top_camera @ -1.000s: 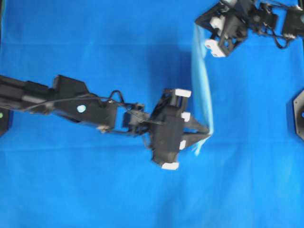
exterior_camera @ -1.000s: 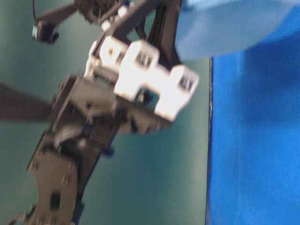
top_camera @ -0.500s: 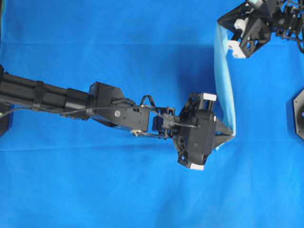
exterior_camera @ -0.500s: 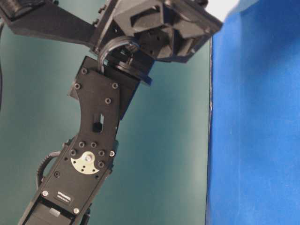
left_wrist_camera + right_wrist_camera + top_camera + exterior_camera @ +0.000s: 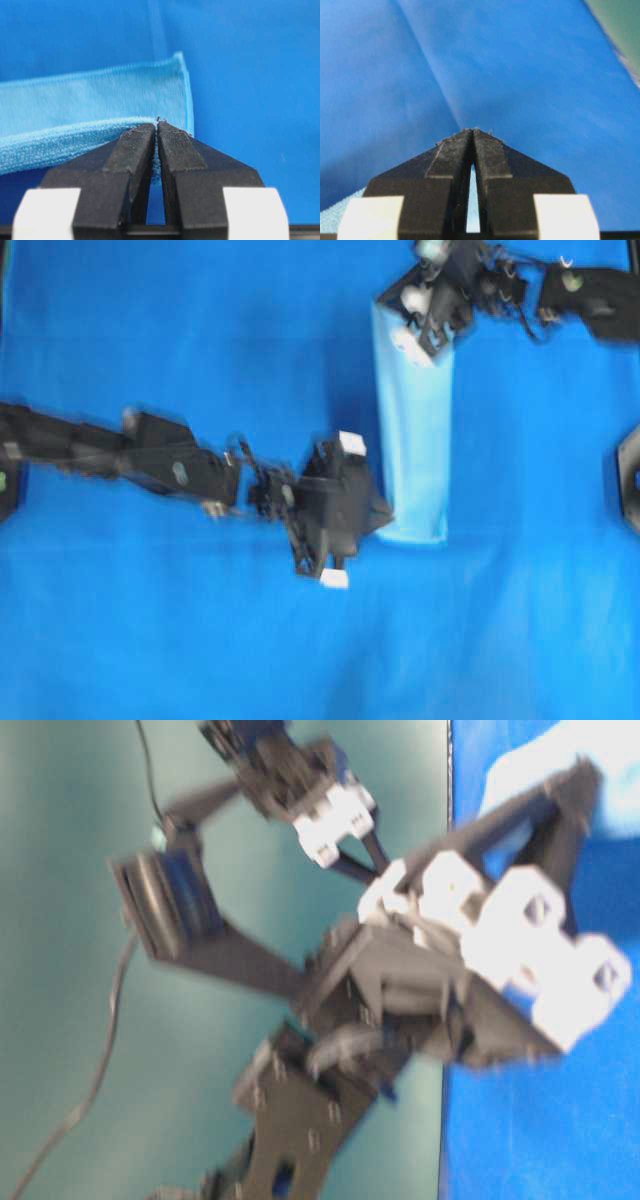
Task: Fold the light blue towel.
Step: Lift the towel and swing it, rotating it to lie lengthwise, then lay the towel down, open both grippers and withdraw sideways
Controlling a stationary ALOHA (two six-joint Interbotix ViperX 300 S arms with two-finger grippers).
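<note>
The light blue towel [image 5: 413, 430] shows as a long narrow strip on the darker blue table cloth [image 5: 200, 640], running from near the top to just past the middle of the overhead view. My left gripper [image 5: 388, 522] is shut on the strip's near left corner. In the left wrist view the hemmed edge of the towel [image 5: 100, 100] is pinched at the tips of the left gripper [image 5: 157, 126]. My right gripper [image 5: 385, 305] is shut on the far end. In the right wrist view pale cloth shows in the slit behind the tips of the right gripper [image 5: 472, 132]. The table-level view is blurred.
A black mount [image 5: 630, 480] sits at the right edge of the cloth, and another black base [image 5: 5, 490] at the left edge. In the table-level view the right arm [image 5: 400, 1000] hangs over the table edge [image 5: 447, 1140], with green background beyond.
Both grippers have swung left across the cloth with the towel still held. The towel, a thin edge-on band half a second ago, now shows as a broader flat strip.
</note>
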